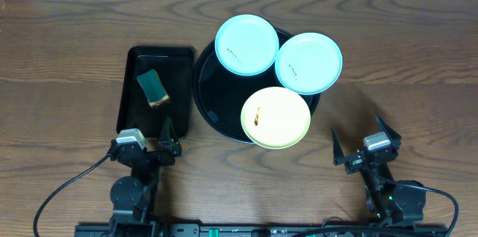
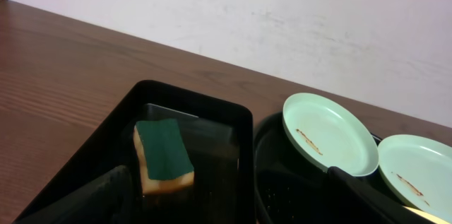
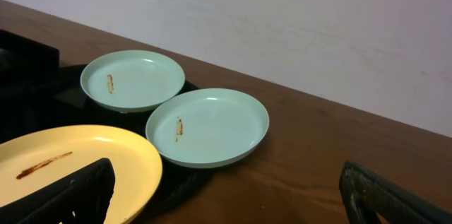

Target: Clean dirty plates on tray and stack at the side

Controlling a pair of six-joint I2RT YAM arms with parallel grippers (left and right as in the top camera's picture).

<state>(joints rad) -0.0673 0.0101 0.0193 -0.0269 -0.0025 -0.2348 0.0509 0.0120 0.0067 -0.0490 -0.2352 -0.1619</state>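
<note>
Reaching for the sponge looks like the step now; nothing is held. Left gripper is spread wide and empty, high over the near end of the small tray. Right gripper is spread wide too, empty, above bare desk.

Sponge lies just ahead of the left gripper, slightly to its left, flat in the small tray, green side up. All three plates sit on the tray, ahead-right of the left gripper and ahead-left of the right one. Yellow plate is nearest the right gripper and overhangs the near rim. It has a brown smear. Two mint plates lie farther ahead, side by side, touching or nearly so, both marked too.

Doing it well:
- Bring the left gripper forward and down, jaws either side of the sponge's narrow width.
- Pinch the yellow foam, not the green face, so the scrub side can meet a plate.
- Stop short of the small tray floor and stay off its raised rim.
- Use the right gripper to steady the yellow plate by its overhanging edge, since it will probably slide on the glossy tray.
- Wipe along the smear.
</note>
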